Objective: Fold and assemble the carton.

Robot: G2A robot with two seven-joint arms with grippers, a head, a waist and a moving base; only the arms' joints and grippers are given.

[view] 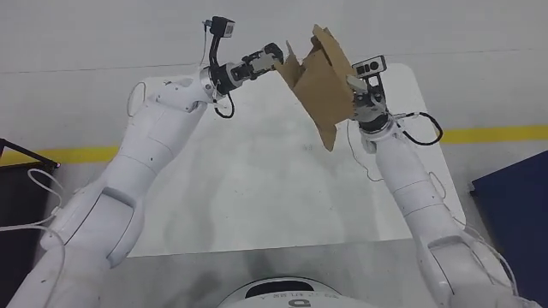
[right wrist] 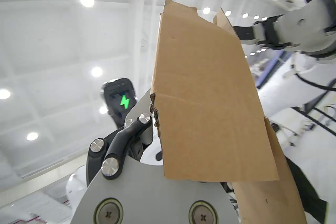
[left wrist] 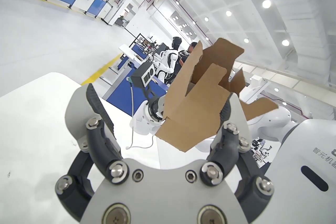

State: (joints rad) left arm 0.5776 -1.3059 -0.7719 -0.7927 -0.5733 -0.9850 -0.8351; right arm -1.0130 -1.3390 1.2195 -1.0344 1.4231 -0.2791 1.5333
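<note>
Carton (view: 321,81) sits clamped in right hand (view: 354,101), beside left hand (view: 272,54).

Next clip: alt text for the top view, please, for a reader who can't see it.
A partly folded brown cardboard carton is held in the air above the white table by the right gripper. The left gripper is at the carton's flaps on the opposite side.
</note>
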